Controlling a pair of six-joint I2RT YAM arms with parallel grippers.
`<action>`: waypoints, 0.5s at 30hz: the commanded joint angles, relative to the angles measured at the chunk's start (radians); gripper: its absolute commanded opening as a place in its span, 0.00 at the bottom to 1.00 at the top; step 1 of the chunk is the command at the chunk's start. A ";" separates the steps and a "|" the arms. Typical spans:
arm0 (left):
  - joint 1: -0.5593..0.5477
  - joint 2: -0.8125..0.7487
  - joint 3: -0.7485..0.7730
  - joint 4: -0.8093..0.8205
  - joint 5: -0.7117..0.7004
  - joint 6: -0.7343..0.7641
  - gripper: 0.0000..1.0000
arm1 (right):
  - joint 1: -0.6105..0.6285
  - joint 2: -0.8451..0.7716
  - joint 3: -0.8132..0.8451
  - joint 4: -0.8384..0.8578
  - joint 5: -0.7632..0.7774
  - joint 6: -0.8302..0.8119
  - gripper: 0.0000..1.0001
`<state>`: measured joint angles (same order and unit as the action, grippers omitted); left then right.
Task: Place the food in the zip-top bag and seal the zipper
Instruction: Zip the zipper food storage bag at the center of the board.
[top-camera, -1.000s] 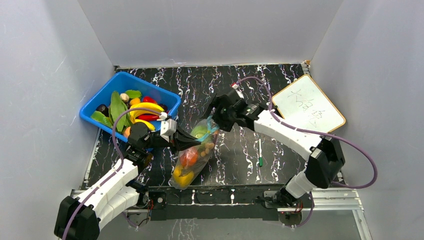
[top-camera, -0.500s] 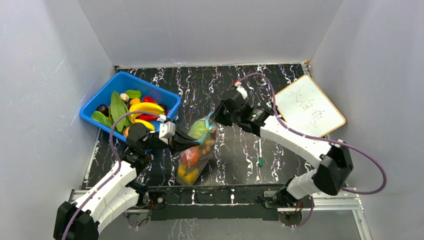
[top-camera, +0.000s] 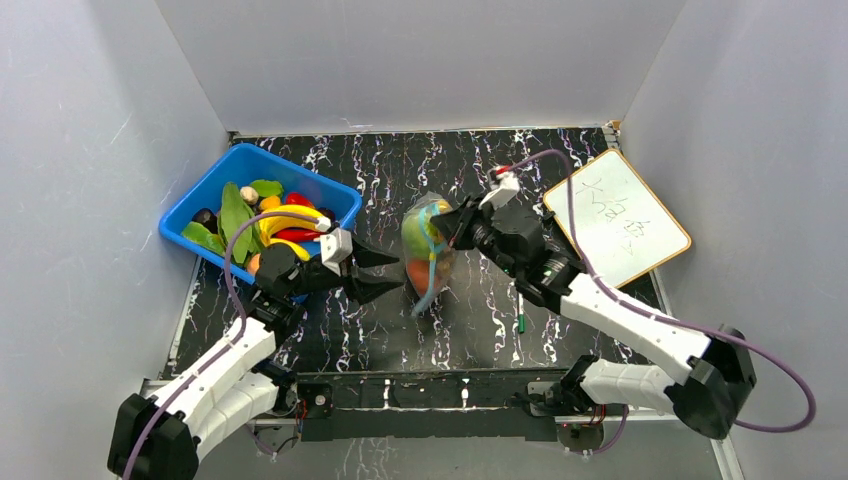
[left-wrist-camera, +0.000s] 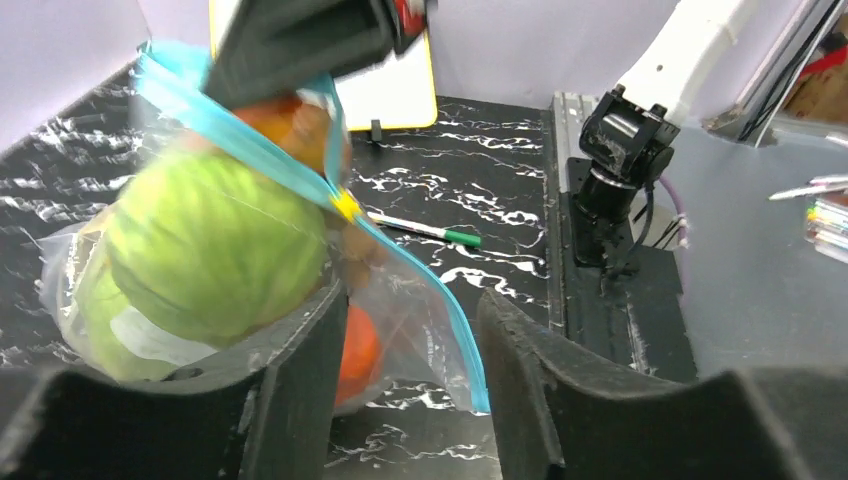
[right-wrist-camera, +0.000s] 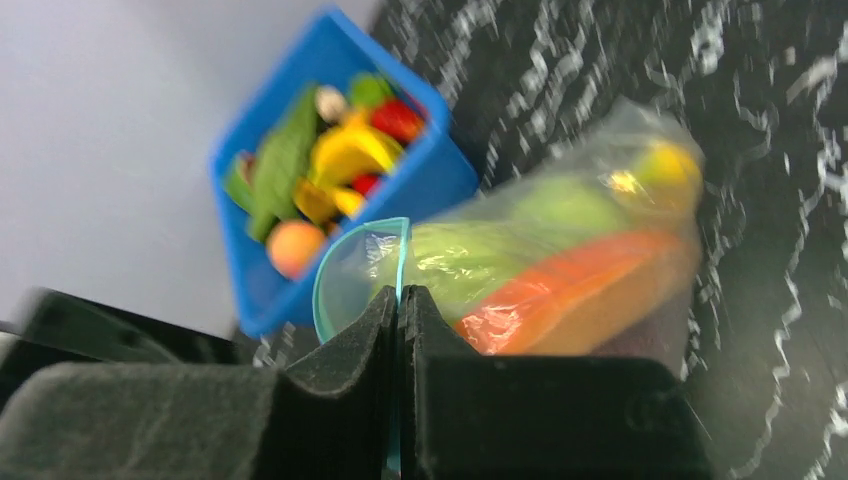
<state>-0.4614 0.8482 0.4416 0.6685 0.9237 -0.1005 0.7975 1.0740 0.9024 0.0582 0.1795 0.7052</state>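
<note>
The zip-top bag (top-camera: 428, 245) is clear, crinkly plastic that catches the light, its zipper (left-wrist-camera: 240, 140) a smooth teal strip. The tabletop (top-camera: 400, 165) is black with a marble-look sheen, the bin (top-camera: 197, 188) glossy blue plastic, the left gripper (left-wrist-camera: 410, 300) matt black, faintly grainy

A pale grey left wall (top-camera: 80, 200), far wall (top-camera: 420, 60) and right wall (top-camera: 760, 150) box in the black, white-veined table (top-camera: 480, 160); a dark metal frame (top-camera: 440, 392) lines its near edge; light even, shadows soft.
</note>
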 joint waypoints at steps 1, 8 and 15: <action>-0.005 -0.056 0.059 -0.089 -0.105 -0.091 0.53 | 0.003 0.027 -0.014 0.037 -0.052 -0.079 0.00; -0.006 0.019 0.297 -0.479 -0.357 -0.282 0.59 | 0.003 0.041 0.058 0.002 -0.027 -0.024 0.00; -0.022 0.163 0.398 -0.562 -0.455 -0.388 0.62 | 0.004 0.072 0.106 0.013 -0.043 0.018 0.00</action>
<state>-0.4656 0.9485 0.7956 0.2077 0.5583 -0.3962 0.7975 1.1481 0.9218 -0.0048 0.1497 0.6868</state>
